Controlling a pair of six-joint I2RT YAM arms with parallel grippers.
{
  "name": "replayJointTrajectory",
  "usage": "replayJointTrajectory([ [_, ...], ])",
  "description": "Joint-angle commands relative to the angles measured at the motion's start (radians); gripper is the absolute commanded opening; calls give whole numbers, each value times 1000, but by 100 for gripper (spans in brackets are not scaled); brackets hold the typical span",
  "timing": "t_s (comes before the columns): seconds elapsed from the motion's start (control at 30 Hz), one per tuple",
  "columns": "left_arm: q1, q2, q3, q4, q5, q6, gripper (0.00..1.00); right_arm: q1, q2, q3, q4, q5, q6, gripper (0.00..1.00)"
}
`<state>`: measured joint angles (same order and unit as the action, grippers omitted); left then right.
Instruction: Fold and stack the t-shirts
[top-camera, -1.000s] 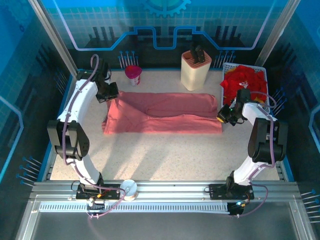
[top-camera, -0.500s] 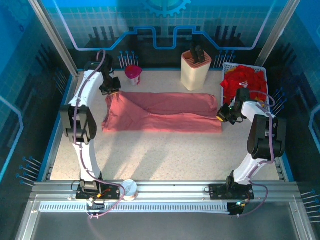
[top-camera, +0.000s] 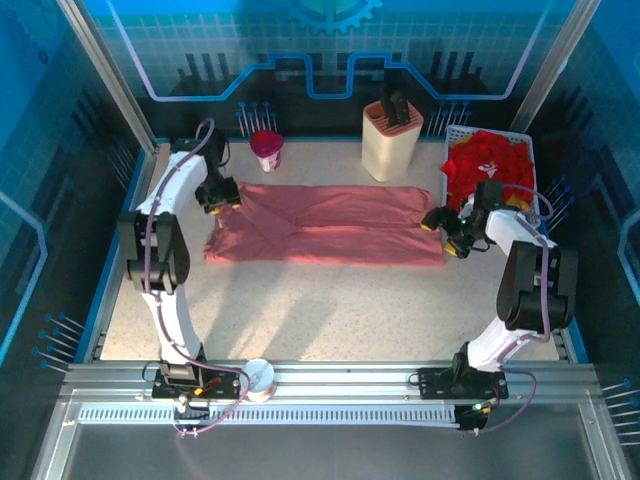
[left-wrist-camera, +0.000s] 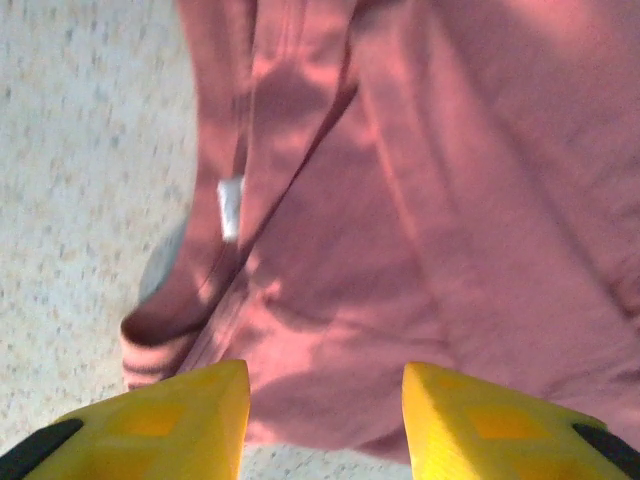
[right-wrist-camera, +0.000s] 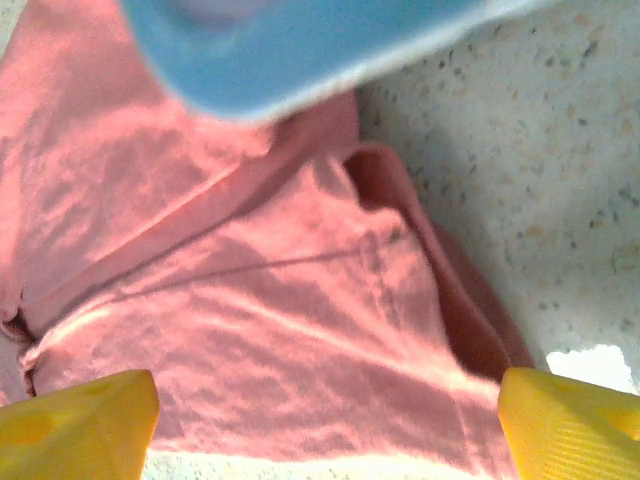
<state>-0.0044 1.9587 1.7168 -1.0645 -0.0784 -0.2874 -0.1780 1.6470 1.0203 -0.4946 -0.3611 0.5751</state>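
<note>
T-shirt (top-camera: 330, 225), salmon-pink, flatter than before; left claw (left-wrist-camera: 322, 378) and right claw (right-wrist-camera: 325, 382) now open above it.

Pink t-shirt (top-camera: 330, 225) on speckled table (top-camera: 330, 310)

the left arm (top-camera: 172, 330), white links with black joints, rises from its base, folds at a dark elbow and reaches far forward, its forearm turning inward to the left gripper (top-camera: 222, 195), which points down. in the left wrist view its two yellow fingers (left-wrist-camera: 175, 415) stand apart with a moderate gap and nothing pinched between them. the right arm (top-camera: 495, 340), built the same, stands on its base, bends at a black elbow and leans inward to the right gripper (top-camera: 443, 226), low and tilted down. in the right wrist view its yellow fingertips (right-wrist-camera: 85, 415) sit spread very wide, one at each lower corner, the space between them free
</note>
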Motion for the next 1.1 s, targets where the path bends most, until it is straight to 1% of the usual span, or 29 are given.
replayJointTrajectory([
  [0.0,13,-165,-154,50,-23,-20,44,-5,-72,-62,-10,-21,-39,90],
  [0.1,28,-264,-302,86,-8,-48,41,-4,-121,-116,-25,36,-72,89],
  [0.2,49,-329,-413,130,16,-73,38,-5,-139,-135,-31,101,-94,85],
  [0.27,66,-336,-456,146,22,-80,38,-3,-124,-163,-35,127,-104,82],
  [0.37,94,-322,-512,184,15,-91,37,-3,-96,-166,-19,133,-101,73],
  [0.43,121,-319,-546,214,2,-111,39,-3,-78,-166,-3,131,-97,71],
  [0.5,142,-326,-563,235,33,-125,40,1,-59,-159,-1,134,-97,69],
  [0.6,147,-343,-577,265,17,-139,41,5,-35,-157,19,132,-95,66],
  [0.67,149,-341,-588,273,39,-152,40,11,-14,-147,21,120,-94,63],
  [0.77,149,-334,-620,298,72,-169,39,23,8,-146,27,122,-93,56],
  [0.83,149,-335,-639,313,69,-175,39,27,21,-146,31,122,-93,52],
  [0.9,149,-338,-652,322,64,-179,39,28,29,-146,35,117,-95,45],
  [1.03,149,-336,-688,364,71,-199,38,28,35,-146,43,119,-95,37],
  [1.07,149,-332,-695,376,72,-203,38,28,36,-146,44,120,-93,32],
])
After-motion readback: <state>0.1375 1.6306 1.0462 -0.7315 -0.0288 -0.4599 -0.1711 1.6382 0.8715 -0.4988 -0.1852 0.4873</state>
